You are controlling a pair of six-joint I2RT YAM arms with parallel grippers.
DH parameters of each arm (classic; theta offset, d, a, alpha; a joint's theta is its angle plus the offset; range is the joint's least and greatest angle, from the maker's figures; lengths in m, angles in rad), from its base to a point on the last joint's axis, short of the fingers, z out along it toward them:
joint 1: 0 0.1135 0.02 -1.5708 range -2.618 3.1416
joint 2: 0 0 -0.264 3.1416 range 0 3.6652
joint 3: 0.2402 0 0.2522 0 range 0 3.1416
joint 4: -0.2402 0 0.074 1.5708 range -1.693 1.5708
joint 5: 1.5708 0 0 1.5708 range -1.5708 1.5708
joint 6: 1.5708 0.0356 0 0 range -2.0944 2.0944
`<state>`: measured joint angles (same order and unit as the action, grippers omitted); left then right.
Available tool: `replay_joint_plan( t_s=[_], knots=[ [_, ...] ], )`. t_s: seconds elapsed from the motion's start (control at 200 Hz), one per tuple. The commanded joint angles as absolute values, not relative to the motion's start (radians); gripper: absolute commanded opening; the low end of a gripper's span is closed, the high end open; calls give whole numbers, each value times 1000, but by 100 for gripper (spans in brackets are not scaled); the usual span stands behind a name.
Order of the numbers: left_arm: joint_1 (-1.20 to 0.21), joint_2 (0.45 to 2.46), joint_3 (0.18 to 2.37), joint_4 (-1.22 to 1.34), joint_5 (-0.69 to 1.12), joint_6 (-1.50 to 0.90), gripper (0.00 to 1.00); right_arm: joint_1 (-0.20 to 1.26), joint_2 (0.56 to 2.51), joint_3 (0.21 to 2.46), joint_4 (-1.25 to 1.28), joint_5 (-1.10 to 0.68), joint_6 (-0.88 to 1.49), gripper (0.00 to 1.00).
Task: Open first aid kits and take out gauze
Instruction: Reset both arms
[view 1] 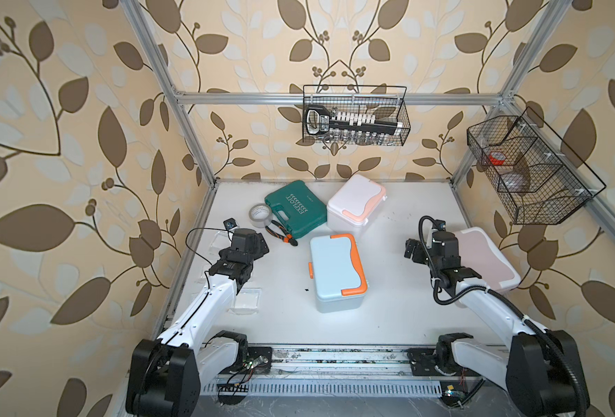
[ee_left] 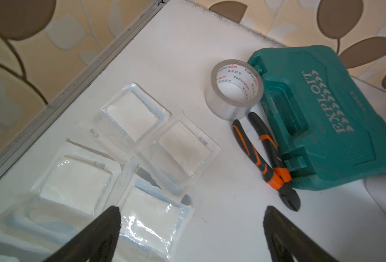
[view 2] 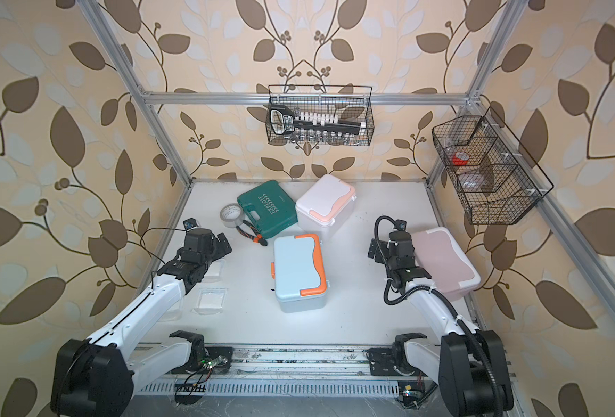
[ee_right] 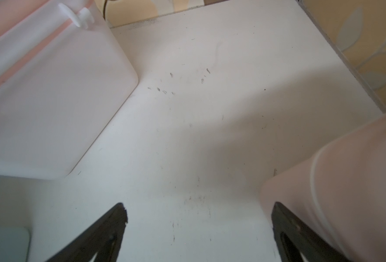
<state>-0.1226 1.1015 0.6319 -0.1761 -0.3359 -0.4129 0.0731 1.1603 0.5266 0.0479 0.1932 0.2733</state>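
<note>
Three first aid kits stand closed on the white table in both top views: a light blue one with orange trim (view 1: 336,272) in the middle, a white one with peach trim (view 1: 354,204) at the back, and a dusty pink one (view 1: 483,260) at the right. Several gauze packets (ee_left: 131,115) lie flat near the table's left edge, one of them (ee_left: 146,224) just in front of my left gripper (ee_left: 192,211), which hangs open and empty above them. My right gripper (ee_right: 199,208) is open over bare table, between the white kit (ee_right: 51,102) and the pink kit (ee_right: 346,181).
A dark green case (view 1: 295,209), a tape roll (view 1: 261,214) and orange-handled pliers (view 1: 280,234) lie at the back left, close to the gauze. Wire baskets hang on the back rail (view 1: 354,115) and the right rail (view 1: 530,169). An aluminium frame edges the table.
</note>
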Motion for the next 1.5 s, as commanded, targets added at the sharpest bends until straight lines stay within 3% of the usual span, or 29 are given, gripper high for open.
replay_joint_plan(
  t_s=[0.0,0.23,0.48,0.67,0.775,0.855,0.93,1.495],
  knots=[
    [-104,1149,618,-44,-291,-305,99,66,1211,491,211,273,235,99],
    [-79,1213,530,197,-264,-158,99,63,1292,366,597,280,153,100],
    [-75,1251,283,727,-192,0,99,53,1342,251,935,299,84,100],
    [-50,1387,297,831,-158,-16,99,15,1456,278,979,250,110,99],
    [-35,1425,324,804,-128,-25,99,13,1517,253,1111,152,60,100],
    [-21,1492,343,815,-108,-29,99,16,1500,287,1003,116,47,100],
    [-12,1497,387,729,-102,-39,99,15,1510,288,1011,115,46,99],
    [-15,1493,381,741,-106,-37,99,15,1499,281,1015,114,46,100]
  ],
)
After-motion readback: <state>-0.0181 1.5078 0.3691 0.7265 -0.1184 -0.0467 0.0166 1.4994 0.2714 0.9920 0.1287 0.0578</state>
